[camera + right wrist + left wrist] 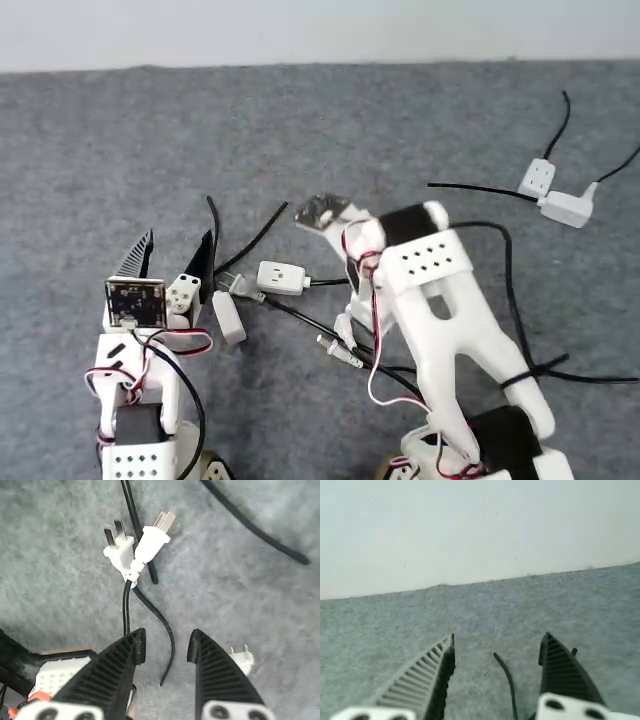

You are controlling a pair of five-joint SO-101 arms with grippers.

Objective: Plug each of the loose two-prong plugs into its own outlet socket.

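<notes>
Right arm fills lower right of the high view. Right gripper has fingers apart, nothing held, with a pair of plugs on the grey carpet ahead of it. Left gripper lower left, fingers spread, empty. First socket at centre, white plug just lower-left of it. Second socket upper right, another white block just beside it.
</notes>
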